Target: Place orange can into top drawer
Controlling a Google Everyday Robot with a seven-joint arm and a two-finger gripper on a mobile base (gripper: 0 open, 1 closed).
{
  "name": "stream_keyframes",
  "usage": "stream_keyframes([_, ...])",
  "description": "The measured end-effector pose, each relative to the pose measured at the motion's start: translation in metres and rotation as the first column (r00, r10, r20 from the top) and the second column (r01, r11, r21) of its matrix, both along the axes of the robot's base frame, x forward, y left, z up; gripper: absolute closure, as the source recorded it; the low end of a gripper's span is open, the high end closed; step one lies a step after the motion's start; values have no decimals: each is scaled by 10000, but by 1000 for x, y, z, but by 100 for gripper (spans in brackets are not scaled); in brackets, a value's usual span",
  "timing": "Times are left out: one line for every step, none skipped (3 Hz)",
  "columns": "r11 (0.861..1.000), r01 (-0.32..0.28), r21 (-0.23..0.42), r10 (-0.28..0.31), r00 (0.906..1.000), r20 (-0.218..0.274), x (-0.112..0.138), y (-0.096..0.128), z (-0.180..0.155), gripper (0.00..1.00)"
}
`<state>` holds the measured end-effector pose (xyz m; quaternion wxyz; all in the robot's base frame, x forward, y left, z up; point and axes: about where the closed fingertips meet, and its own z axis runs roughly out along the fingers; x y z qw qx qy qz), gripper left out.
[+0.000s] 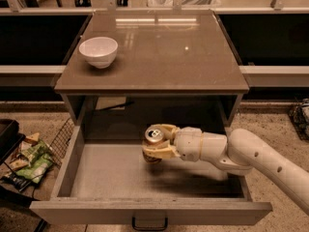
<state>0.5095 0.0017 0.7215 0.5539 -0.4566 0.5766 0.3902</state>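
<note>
The top drawer [96, 178] is pulled wide open below the counter, with a flat grey-brown bottom, a pale front panel and a small dark handle [148, 223]. My gripper [155, 144] reaches in from the right on a white arm and is shut on the orange can [154, 135]. The can's silver pull-tab top faces up. I hold the can upright over the middle of the drawer, low inside it; its lower end shows below my fingers [159, 153].
A white bowl [98, 51] stands at the back left of the brown counter top [159, 57]. A wire basket with snack bags [29, 158] sits on the floor to the left of the drawer. Dark shelving runs behind.
</note>
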Motion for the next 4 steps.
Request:
stream_keyframes([10000, -27, 10, 27, 10000, 3, 0, 2, 1, 82])
stream_keyframes([10000, -67, 14, 67, 10000, 8, -1, 4, 1, 58])
stream_keyframes([9999, -105, 19, 105, 9999, 12, -1, 6, 2, 35])
stream_keyframes([9999, -143, 23, 143, 9999, 16, -2, 8, 2, 12])
